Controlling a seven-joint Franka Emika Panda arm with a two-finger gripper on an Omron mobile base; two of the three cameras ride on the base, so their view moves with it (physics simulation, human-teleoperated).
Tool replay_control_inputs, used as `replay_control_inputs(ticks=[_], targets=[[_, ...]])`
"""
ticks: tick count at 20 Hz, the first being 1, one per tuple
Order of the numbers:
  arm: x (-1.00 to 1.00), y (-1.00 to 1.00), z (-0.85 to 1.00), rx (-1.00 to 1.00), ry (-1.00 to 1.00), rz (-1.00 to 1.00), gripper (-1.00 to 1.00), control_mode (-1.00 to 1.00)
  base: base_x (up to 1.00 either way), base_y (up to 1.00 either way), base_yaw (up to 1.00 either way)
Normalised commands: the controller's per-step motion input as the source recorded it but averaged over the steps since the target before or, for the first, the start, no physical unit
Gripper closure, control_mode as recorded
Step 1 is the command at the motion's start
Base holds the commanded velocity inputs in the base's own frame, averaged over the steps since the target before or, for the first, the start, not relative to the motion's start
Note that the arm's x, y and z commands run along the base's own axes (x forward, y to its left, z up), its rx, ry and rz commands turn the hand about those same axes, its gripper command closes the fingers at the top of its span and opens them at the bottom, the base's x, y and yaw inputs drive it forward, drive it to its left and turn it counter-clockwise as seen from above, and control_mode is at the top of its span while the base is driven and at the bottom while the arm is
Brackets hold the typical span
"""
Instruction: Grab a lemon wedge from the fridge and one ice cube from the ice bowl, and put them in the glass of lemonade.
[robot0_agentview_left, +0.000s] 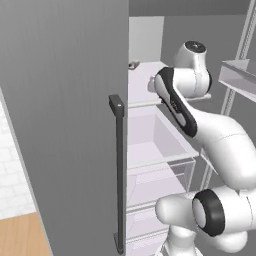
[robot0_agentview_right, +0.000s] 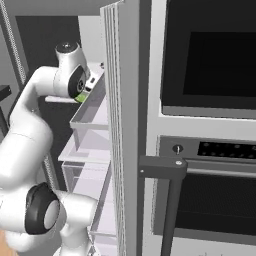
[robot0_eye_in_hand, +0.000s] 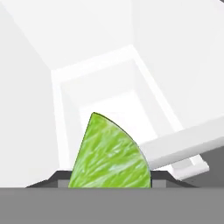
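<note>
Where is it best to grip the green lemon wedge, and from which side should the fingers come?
Grip the lemon wedge between its straight edge and its curved side, probably coming straight along the hand's line of sight. In the hand view it stands with its point away and its wide part between the fingers, so they can close on the straight edge and the curved side.

The fridge (robot0_agentview_left: 65, 125) is seen with both doors swung open. Shelves and drawers (robot0_agentview_left: 155, 145) are stacked inside it, one above another. The lemon wedge (robot0_eye_in_hand: 109, 155) is set between the gripper (robot0_eye_in_hand: 109, 181) tips, above the shelves. An oven column (robot0_agentview_right: 210, 125) is placed right of the fridge.
</note>
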Motion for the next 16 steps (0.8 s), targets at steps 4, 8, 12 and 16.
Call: replay_control_inputs(ticks=[4, 8, 12, 16], targets=[[-1.00, -0.02, -0.54, -0.01, 0.00, 0.06, 1.00, -1.00, 0.00, 0.00, 0.00], [-1.00, -0.01, -0.57, -0.05, 0.04, 0.05, 1.00, -1.00, 0.00, 0.00, 0.00], [-1.00, 0.00, -0.54, -0.08, 0.13, 0.04, 1.00, -1.00, 0.00, 0.00, 0.00], [-0.91, 0.00, -0.32, -0.09, 0.21, 0.02, 1.00, -1.00, 0.00, 0.00, 0.00]])
